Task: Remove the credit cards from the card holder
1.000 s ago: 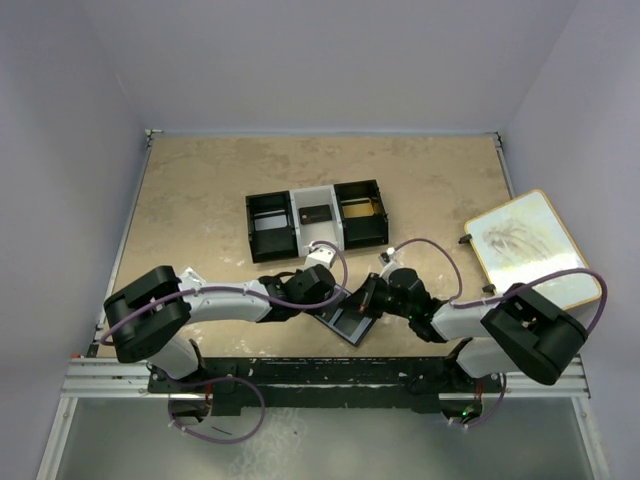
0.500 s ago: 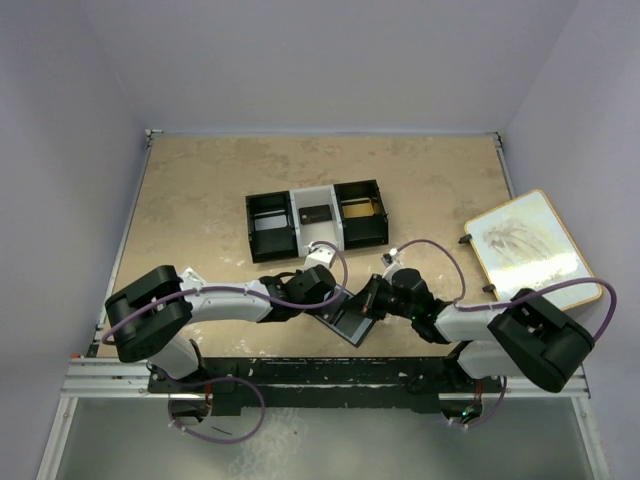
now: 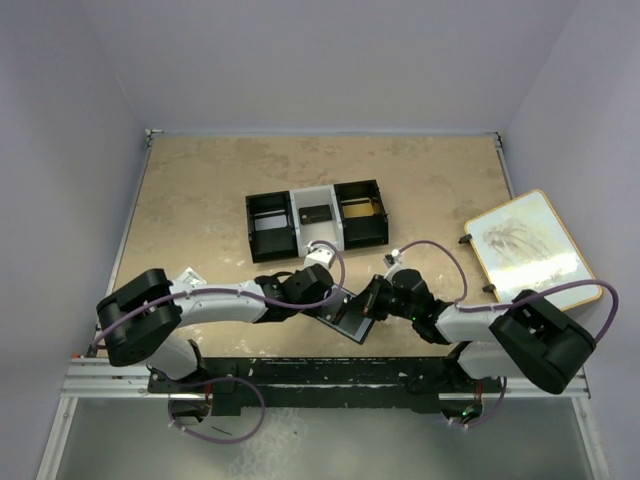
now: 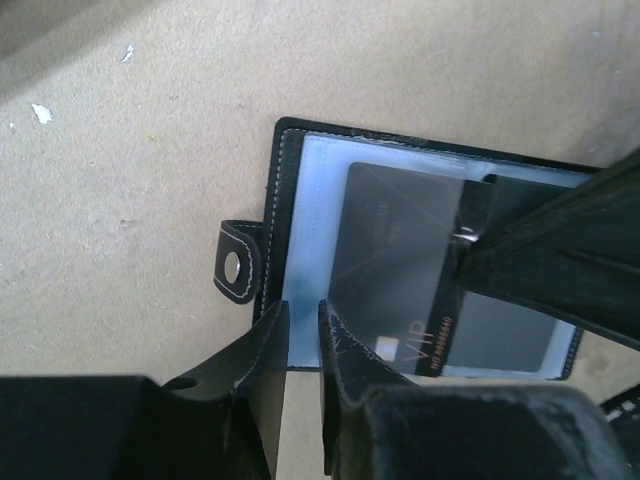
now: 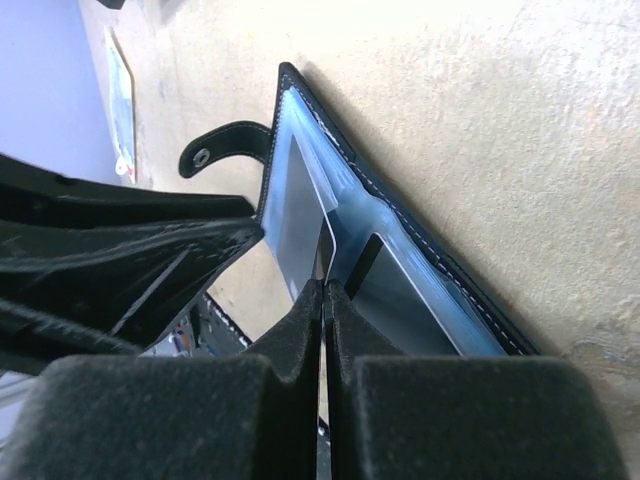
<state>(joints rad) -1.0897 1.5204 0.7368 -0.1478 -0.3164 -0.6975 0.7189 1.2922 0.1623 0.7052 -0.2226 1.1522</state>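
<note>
The card holder [image 4: 300,190] lies open on the table, black with pale-blue clear sleeves; from above it sits between both arms [image 3: 352,322]. A dark credit card [image 4: 400,270] marked VIP sits in a sleeve, with another dark card [image 5: 400,290] in the neighbouring one. My left gripper [image 4: 302,335] hovers at the holder's near edge, jaws a narrow gap apart with nothing between them. My right gripper [image 5: 325,287] is shut, its tips pinching the edge of a raised sleeve leaf [image 5: 300,190]. Its fingers [image 4: 560,250] cross the holder from the right.
A black-and-white three-compartment tray [image 3: 270,222] stands behind the arms, with a dark card [image 3: 316,213] in the middle bay and a gold one [image 3: 362,207] in the right bay. A pale wood-rimmed board [image 3: 525,245] lies at the right edge.
The left arm's elbow has swung a little left and its jaws have parted slightly. The right gripper has edged a bit right over the holder.
</note>
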